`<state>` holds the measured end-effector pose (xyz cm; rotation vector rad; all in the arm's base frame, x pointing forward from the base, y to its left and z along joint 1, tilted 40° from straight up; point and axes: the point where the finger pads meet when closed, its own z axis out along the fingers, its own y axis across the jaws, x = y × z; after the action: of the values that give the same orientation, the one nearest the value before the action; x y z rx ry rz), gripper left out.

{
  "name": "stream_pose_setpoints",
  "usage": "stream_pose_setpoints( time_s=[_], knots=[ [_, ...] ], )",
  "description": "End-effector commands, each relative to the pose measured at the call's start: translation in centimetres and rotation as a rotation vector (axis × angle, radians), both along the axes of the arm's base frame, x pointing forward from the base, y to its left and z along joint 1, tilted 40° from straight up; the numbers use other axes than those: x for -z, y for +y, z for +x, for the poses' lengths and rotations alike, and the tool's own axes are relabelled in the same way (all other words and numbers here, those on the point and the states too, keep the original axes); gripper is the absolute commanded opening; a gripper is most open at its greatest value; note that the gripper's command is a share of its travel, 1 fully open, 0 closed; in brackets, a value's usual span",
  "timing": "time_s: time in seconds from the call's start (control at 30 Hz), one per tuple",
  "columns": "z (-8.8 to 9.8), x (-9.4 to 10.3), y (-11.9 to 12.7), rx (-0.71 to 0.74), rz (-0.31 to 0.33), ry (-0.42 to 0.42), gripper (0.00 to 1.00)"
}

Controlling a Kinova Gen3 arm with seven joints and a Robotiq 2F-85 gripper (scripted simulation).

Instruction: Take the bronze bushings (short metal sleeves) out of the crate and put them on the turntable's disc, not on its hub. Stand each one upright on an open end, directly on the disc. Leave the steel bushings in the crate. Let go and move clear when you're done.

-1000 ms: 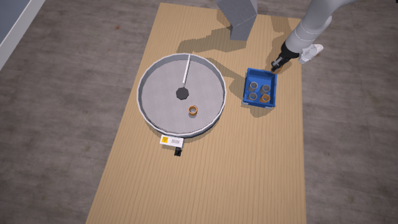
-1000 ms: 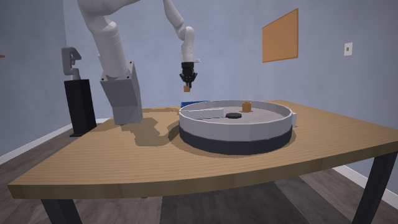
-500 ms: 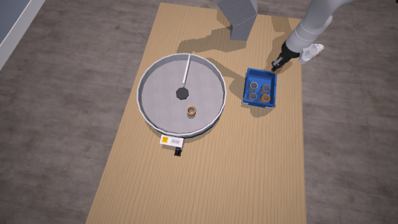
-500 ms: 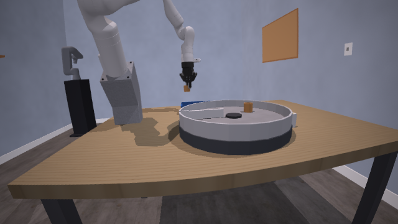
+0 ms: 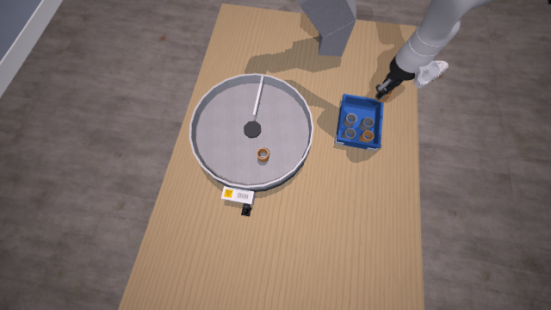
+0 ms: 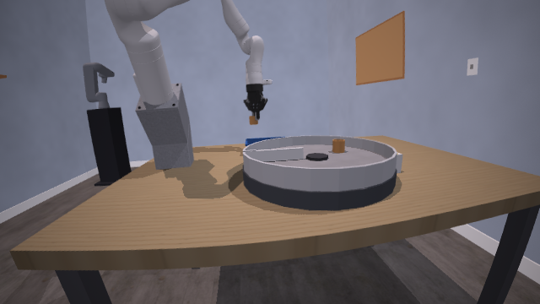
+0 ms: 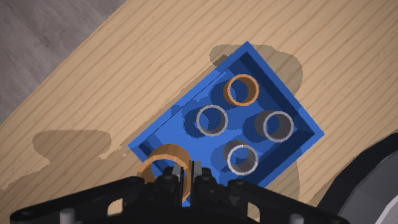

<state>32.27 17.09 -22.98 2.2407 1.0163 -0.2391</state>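
1. Bronze bushing in the grip [image 5: 384, 96] [image 6: 253, 121] [image 7: 170, 151]: your end effector [image 5: 380, 94] [image 6: 256, 116] [image 7: 187, 173] is closed on its wall, holding it above the desk [image 5: 344, 237] [image 6: 169, 219] [image 7: 75, 95], near one corner of the crate in the top view.
2. Inside the blue crate [image 5: 382, 114] [image 6: 265, 138] [image 7: 285, 89], you have another bronze bushing [image 5: 368, 141] [image 7: 242, 103], grouped with three steel bushings [image 5: 351, 114] [image 7: 242, 173]. All four show an open end facing up.
3. On your turntable [image 5: 312, 129] [image 6: 319, 179], left of the crate in the top view, a bronze bushing [image 5: 263, 160] [image 6: 338, 146] stands upright on the grey disc [image 5: 224, 129] [image 6: 359, 154], well inside the rim and apart from the dark hub [image 5: 252, 129] [image 6: 316, 156].
4. A pale divider [image 5: 258, 96] [image 6: 274, 154] reaches from the turntable's rim towards its hub, on the hub's far side from that standing bushing.

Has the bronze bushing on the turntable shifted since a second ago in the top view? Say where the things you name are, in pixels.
Yes. The bronze bushing on the disc [image 5: 263, 146] [image 6: 338, 146] has moved slightly leftward in the top view, judged against the table's edge.
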Motion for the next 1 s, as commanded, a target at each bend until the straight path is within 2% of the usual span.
stream_pose_setpoints(
  time_s=[0.0, 0.67, 0.97],
  knots=[
    [0.0, 0.0, 0.1, -0.001, 0.002, -0.001, 0.0],
    [0.3, -0.8, -0.8, -0.001, 0.002, -0.001, 0.0],
    [1.2, -3.3, -3.7, -0.001, 0.002, -0.001, 0.0]
  ],
)
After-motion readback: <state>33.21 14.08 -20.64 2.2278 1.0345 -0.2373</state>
